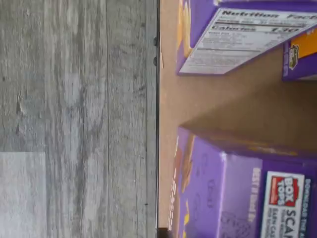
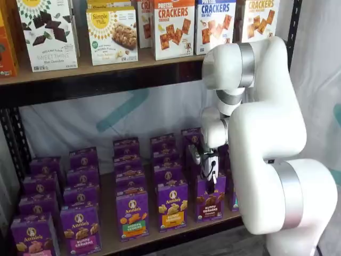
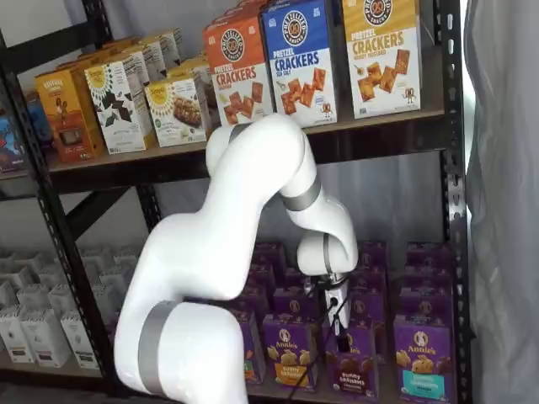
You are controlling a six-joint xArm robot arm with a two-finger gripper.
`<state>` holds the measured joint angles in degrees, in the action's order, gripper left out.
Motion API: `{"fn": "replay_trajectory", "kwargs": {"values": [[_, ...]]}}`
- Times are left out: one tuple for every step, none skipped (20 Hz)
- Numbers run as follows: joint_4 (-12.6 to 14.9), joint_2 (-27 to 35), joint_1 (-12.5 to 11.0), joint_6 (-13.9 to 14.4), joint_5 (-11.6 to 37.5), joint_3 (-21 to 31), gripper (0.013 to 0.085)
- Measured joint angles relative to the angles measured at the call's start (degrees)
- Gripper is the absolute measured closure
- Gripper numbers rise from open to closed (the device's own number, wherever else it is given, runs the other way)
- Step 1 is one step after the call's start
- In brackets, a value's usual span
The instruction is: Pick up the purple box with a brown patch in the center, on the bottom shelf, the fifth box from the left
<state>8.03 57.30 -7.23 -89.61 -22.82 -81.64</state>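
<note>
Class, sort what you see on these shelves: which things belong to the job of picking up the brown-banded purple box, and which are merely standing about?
Belongs to the job:
purple box
bottom shelf
claw, fingers down at the box

Standing about:
yellow-banded purple carton
green-banded purple carton
pretzel cracker boxes on the shelf above

Bottom shelf (image 2: 109, 242), brown wooden board in a black metal frame, rows of small purple cartons standing on it, purple box (image 2: 209, 199) with brown band at the front edge, orange-banded carton (image 2: 172, 205) just beside it.
</note>
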Motion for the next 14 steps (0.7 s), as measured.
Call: {"fn": "replay_trajectory", "kwargs": {"values": [[0.1, 0.0, 0.0, 0.1, 0.0, 0.0, 0.049], [0.1, 0.0, 0.0, 0.1, 0.0, 0.0, 0.053], [0.2, 0.0, 0.1, 0.2, 0.0, 0.0, 0.053], [0.2, 0.0, 0.1, 0.3, 0.0, 0.0, 0.057], [0.2, 0.1, 0.1, 0.3, 0.1, 0.0, 0.057], [0.3, 0.1, 0.1, 0.4, 0.3, 0.0, 0.057], [0.5, 0.1, 0.2, 0.6, 0.5, 0.1, 0.057], [0.6, 0.1, 0.2, 0.7, 0.5, 0.1, 0.057], [0.6, 0.2, 0.2, 0.8, 0.5, 0.0, 0.057], [0.6, 0.2, 0.2, 0.8, 0.5, 0.0, 0.057], [0.5, 0.2, 0.3, 0.7, 0.4, 0.0, 0.057], [0.3, 0.2, 0.3, 0.6, 0.4, 0.0, 0.061], [0.2, 0.2, 0.3, 0.5, 0.3, 0.0, 0.061], [0.0, 0.1, 0.3, 0.3, 0.3, 0.0, 0.065]]}}
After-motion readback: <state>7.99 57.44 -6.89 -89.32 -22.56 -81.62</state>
